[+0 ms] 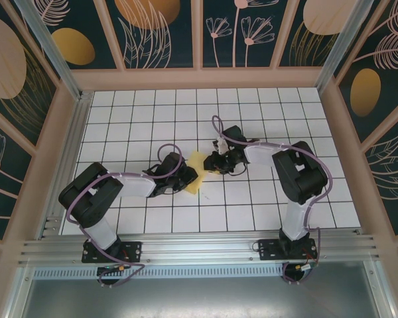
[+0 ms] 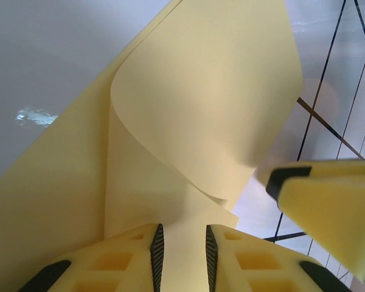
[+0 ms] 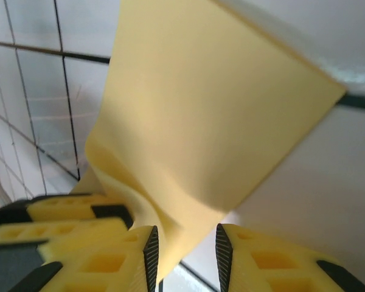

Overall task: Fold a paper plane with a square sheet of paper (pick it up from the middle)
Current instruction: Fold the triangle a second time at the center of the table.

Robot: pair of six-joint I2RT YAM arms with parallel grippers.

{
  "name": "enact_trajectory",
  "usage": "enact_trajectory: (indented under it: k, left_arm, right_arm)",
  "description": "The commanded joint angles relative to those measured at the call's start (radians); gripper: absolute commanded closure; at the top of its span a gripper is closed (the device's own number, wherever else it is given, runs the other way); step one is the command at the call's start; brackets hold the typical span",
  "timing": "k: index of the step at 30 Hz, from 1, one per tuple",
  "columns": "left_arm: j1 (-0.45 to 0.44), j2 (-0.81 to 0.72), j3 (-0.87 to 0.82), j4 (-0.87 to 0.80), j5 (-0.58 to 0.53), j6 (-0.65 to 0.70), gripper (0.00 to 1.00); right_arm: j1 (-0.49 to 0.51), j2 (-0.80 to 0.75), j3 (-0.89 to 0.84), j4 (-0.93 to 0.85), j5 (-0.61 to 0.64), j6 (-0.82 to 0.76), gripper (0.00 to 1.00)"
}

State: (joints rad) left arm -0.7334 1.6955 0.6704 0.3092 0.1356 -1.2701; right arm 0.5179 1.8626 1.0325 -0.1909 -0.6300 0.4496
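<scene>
Overhead looks down, far; wrist views close, share sheet (image 2: 201,109).

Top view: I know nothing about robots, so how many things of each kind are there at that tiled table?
Robot arms: 2 (left arm, right arm)
Hands: 2 (left hand, right hand)
Pale-yellow paper sheet: 1
Total: 5

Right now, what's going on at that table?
Both arms are at the square sheet of paper near the middle of the tiled table. The left pincer has the sheet running between its fingers, with one flap curling over in front of it. The right pincer straddles a bent part from the other side, with a gap showing beside the paper. There is no plane shape yet, just a loosely bent sheet.
</scene>
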Motion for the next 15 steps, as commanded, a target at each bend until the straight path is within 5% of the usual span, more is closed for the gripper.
enact_trajectory:
  k: [1, 15]
  left_arm:
    - [-0.005, 0.006, 0.019, -0.036, -0.022, -0.016, 0.74]
    - [-0.005, -0.003, 0.014, -0.034, -0.020, -0.018, 0.78]
  right_arm:
    - [0.003, -0.052, -0.033, -0.029, -0.056, -0.028, 0.66]
    - [0.056, 0.022, 0.014, -0.036, -0.059, -0.016, 0.67]
